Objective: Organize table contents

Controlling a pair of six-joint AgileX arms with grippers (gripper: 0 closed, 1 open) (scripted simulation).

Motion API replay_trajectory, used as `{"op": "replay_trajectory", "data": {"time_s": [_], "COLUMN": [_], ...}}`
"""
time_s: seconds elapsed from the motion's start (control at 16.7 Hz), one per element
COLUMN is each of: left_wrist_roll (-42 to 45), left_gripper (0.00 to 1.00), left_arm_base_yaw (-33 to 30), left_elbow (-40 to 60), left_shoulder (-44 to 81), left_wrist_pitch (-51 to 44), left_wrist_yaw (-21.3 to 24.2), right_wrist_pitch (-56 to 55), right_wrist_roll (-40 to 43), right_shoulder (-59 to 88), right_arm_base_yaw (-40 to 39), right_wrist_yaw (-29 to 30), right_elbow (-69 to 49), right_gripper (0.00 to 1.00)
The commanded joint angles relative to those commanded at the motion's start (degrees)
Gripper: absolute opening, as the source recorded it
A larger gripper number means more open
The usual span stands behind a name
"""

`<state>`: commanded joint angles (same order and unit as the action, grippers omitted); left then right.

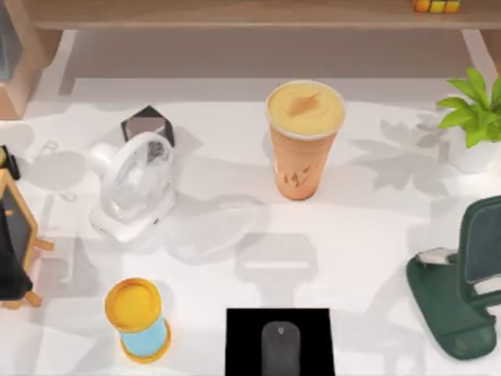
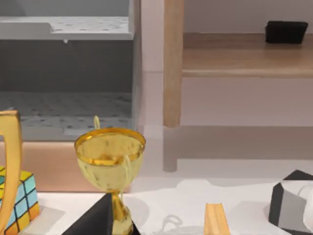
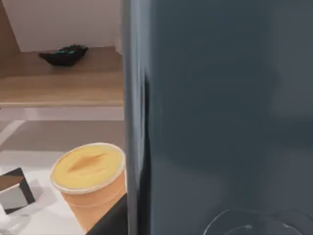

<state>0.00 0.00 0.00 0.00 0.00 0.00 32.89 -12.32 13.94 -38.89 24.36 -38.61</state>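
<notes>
The drink cup (image 1: 304, 141) stands upright mid-table; the mouse (image 1: 280, 347) lies at the near edge. Finger states cannot be told. A careless approach risks toppling the tall cup.

I can read no words, numbers or brand names anywhere. The orange drink cup (image 1: 304, 141) carries dark reddish-brown printed marks low on its side, too blurred for me to make out. The mouse (image 1: 280, 347) bears a faint emblem on its back, also unreadable.
</notes>
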Motion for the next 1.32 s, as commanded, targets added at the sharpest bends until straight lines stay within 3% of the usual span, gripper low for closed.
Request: {"op": "replay_trajectory", "data": {"time_s": [0.48,0.84,1.14,1.32], "left_wrist_roll": [0.0,0.0,0.0,0.0], "left_gripper": [1.0,1.0,1.0,1.0], "left_arm_base_yaw": [0.0,0.0,0.0,0.0], "left_elbow": [0.0,0.0,0.0,0.0], "left_shoulder": [0.0,0.0,0.0,0.0], "left_wrist_pitch": [0.0,0.0,0.0,0.0], "left_wrist_yaw": [0.0,0.0,0.0,0.0], "right_wrist_pitch": [-4.95,-13.5,-13.79,-13.79], "right_wrist_roll": [2.7,3.26,3.27,3.27], "right_shoulder": [8.4,18.35,18.62,18.62], "right_arm_base_yaw": [3.32,3.98,3.98,3.98], "right_wrist_yaw": [-6.45,-4.76,-4.63,-4.63], "right_elbow": [9.72,15.06,15.13,15.13], "right_gripper": [0.0,0.0,0.0,0.23]}}
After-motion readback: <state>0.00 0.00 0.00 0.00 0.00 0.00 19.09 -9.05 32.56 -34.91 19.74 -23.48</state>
